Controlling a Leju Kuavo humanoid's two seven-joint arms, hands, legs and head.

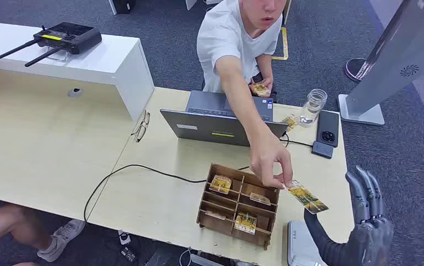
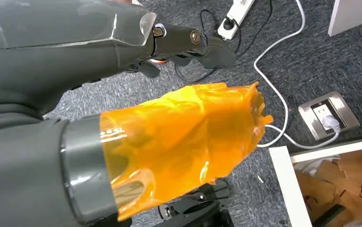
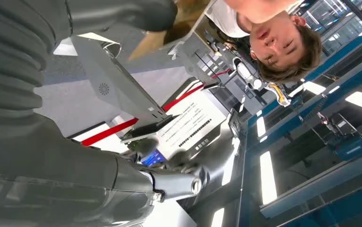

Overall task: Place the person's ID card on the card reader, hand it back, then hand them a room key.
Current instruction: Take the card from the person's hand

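Left hand (image 2: 179, 137), seen from its wrist camera above floor cables, has an orange film over it; its finger state cannot be determined. On the table, the compartmented wooden tray (image 1: 215, 213) holds cards. A person's hand (image 1: 269, 160) pinches the ID card (image 1: 308, 199) just above the right hand (image 1: 365, 227), whose fingers are spread upward, holding nothing. Risk: closing late or off-centre would drop the card.
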